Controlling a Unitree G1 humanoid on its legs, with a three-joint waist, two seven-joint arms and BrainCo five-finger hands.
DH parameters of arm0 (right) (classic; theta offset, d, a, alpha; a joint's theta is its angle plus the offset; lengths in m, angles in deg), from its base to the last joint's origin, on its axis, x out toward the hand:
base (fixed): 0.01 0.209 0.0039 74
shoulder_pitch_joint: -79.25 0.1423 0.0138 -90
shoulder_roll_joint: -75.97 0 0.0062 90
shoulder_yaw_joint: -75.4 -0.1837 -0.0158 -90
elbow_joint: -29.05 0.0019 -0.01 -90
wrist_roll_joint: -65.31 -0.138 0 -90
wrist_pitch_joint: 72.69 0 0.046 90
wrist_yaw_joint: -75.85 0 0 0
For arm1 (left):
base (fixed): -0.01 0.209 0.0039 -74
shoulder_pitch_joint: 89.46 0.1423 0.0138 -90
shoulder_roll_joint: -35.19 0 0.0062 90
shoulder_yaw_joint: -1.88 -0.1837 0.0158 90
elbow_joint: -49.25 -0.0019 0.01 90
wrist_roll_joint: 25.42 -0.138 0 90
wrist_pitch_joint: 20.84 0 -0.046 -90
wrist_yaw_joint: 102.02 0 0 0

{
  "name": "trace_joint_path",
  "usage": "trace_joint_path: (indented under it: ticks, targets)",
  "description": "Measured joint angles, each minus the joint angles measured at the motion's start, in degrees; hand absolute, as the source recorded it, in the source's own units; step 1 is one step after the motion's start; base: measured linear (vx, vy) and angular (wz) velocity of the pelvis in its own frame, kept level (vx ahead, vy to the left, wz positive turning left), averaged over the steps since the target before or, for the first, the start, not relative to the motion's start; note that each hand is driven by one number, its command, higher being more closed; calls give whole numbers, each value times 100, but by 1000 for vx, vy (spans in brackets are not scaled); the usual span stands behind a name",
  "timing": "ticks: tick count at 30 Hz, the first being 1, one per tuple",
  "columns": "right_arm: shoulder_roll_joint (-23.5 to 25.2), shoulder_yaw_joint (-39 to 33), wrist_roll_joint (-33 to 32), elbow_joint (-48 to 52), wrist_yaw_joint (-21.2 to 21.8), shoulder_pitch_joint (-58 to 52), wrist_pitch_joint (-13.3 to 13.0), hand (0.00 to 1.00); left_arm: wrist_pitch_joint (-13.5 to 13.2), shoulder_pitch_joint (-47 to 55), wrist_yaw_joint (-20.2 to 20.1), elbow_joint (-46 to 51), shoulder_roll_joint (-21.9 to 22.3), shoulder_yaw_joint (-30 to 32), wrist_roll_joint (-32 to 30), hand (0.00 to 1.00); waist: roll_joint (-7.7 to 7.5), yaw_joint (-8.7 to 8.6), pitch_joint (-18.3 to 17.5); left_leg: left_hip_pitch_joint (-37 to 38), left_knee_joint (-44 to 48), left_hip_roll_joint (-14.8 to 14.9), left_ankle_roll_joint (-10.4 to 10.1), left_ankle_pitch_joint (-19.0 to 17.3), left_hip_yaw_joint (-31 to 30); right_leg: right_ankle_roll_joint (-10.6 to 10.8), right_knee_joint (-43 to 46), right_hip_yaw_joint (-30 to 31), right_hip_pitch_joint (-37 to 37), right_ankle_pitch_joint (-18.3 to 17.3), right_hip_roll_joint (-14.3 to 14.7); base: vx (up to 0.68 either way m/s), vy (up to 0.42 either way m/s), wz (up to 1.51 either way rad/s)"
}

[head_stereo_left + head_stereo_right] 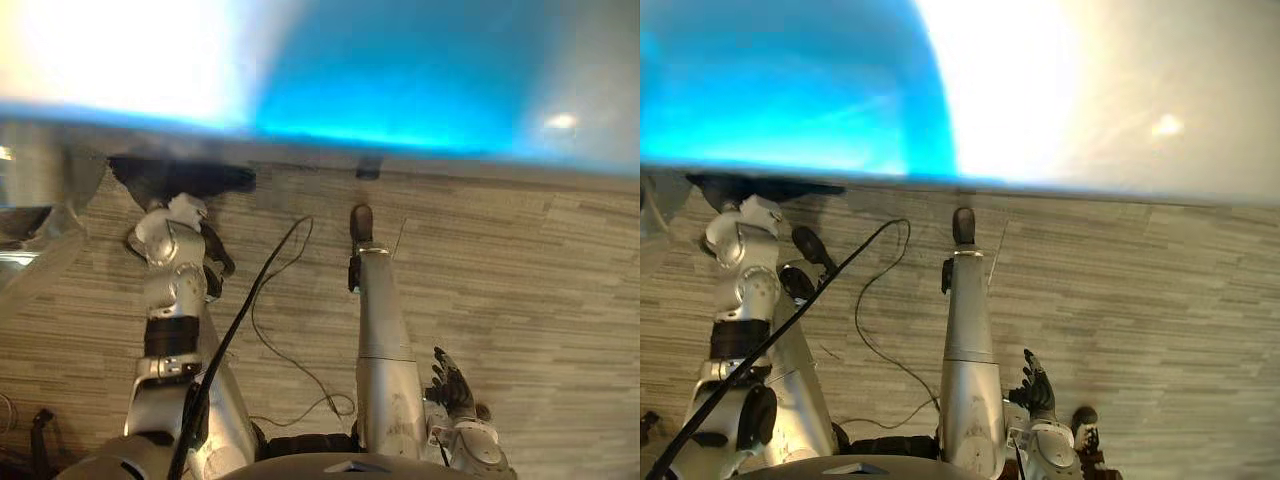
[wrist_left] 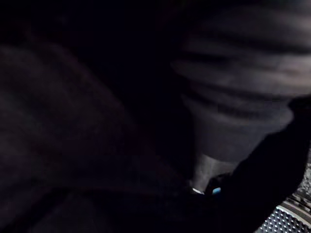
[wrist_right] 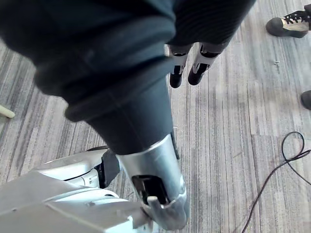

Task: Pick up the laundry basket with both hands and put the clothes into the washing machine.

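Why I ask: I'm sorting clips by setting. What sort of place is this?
Likely an indoor laundry spot, though little shows: plank flooring, perforated metal like a washer drum, and a person's shoe standing nearby.

The floor (image 1: pixel 520 280) is laid in long planks of wood-look laminate, grey-brown, finely streaked and matt. Over it hangs a smooth blue and white surface (image 1: pixel 400 80) with a soft sheen; what it is made of I cannot tell. The right hand (image 1: pixel 455 385) has fingers (image 3: pixel 176 73) of brushed silver metal, ending in dark matt tips like rubber, below a dark ribbed cover. The washing machine drum (image 2: pixel 286 221) shows bright perforated steel. A person's shoe (image 3: pixel 286 22) has a pale upper with a dark toe, dark laces and a pale sole.
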Motion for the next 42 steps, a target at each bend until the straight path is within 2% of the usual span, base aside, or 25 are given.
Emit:
trace_joint_path:
  ticks: [5, 8, 9, 12, 17, 20, 24, 25, 26, 28, 29, 32, 35, 39, 42]
  targets:
    - [-78, 105, -203, -193, 61, 125, -204, 0, -1, -864, 136, -463, -468, -152, -293, 100, -54, -84, 27, -177, -386, 46, -27, 318, -3, -93, -335, -134, -160, 274, 66, -28, 18, -4]
    - [-131, 206, -324, -367, 161, 192, -330, 0, 2, -1489, 216, -630, -812, -471, -532, 100, -92, -105, 11, -172, -764, 44, -85, 503, 33, -203, -651, -265, -159, 391, 65, -2, 7, 1]
    - [-128, 230, -439, -508, 170, 253, -359, 0, 2, -1812, 227, -726, -952, -604, -634, 100, -150, -114, -23, -148, -948, 54, -135, 587, 79, -246, -836, -353, -150, 473, 39, 5, 28, -5]
    - [-150, 310, -615, -717, 199, 370, -392, 0, 3, -2533, 213, -887, -1250, -1028, -687, 100, -211, -162, -59, -57, -1361, 71, -256, 697, 206, -326, -1274, -591, -56, 666, -51, 14, 29, 1]
    - [-306, 498, -707, -841, 273, 436, -399, 0, 1, -3421, 213, -887, -1532, -1604, -739, 100, -298, -207, -160, 20, -1724, 164, -309, 849, 484, -358, -1769, -686, -17, 785, -65, 5, 2, -8]
    - [-355, 547, -902, -1086, 403, 578, -413, 0, 3, -3939, 234, -942, -1738, -1910, -1137, 100, -316, -281, -200, 54, -1911, 231, -316, 854, 631, -294, -2257, -860, 114, 826, -112, -4, 14, -17]
    - [-331, 566, -1167, -1249, 422, 651, -416, 0, 209, -4493, 338, -1530, -2035, -2067, -1918, 100, -328, -339, -210, 151, -2069, 314, -322, 857, 889, -236, -2754, -976, 266, 864, -157, -18, -10, -14]
    - [-327, 567, -1300, -1330, 466, 685, -419, 0, 314, -4600, 382, -1640, -2058, -2067, -2152, 0, -328, -350, -210, 190, -2102, 325, -330, 861, 979, -216, -2808, -966, 288, 876, -169, -21, -29, -6]
    - [-319, 567, -1339, -1374, 491, 702, -429, 0, 357, -4657, 402, -1705, -2071, -2068, -2300, 0, -329, -359, -209, 210, -2141, 321, -366, 882, 1017, -190, -2860, -962, 306, 889, -178, -16, -33, 2]
    - [-319, 608, -1461, -1441, 527, 732, -472, 0, 592, -4802, 533, -1913, -2172, -2074, -3180, 0, -326, -427, -221, 233, -2244, 329, -383, 892, 1095, -127, -3049, -1006, 369, 926, -194, -18, -38, 0]
    - [-317, 626, -1531, -1487, 539, 740, -513, 0, 659, -4825, 575, -1973, -2181, -2069, -3404, 0, -326, -428, -221, 233, -2244, 340, -384, 893, 1102, -124, -3047, -1024, 370, 930, -195, -20, -38, -2]
    - [-358, 683, -1574, -1645, 644, 793, -668, 0, 1135, -4826, 601, -2225, -2248, -2061, -4860, 0, -331, -423, -223, 251, -2261, 356, -402, 903, 1139, -116, -3048, -1125, 372, 935, -238, -23, -39, 1]
    - [-351, 729, -1776, -1828, 695, 870, -745, 0, 1506, -4820, 462, -2430, -2392, -1990, -5877, 0, -352, -425, -221, 321, -2350, 363, -439, 924, 1267, -112, -3046, -1125, 370, 938, -258, -24, -49, 5]
    - [-367, 732, -1848, -1840, 805, 870, -751, 0, 1597, -4820, 301, -2448, -2535, -1828, -6459, 0, -351, -430, -220, 326, -2364, 373, -441, 926, 1267, -37, -3020, -1145, 377, 984, -259, -25, -43, 3]
    - [-393, 768, -1981, -1871, 847, 878, -751, 0, 1561, -4821, 99, -2462, -2597, -1636, -6456, 0, -351, -426, -220, 326, -2380, 372, -444, 927, 1259, -48, -3001, -1162, 375, 1002, -259, -25, -36, 3]
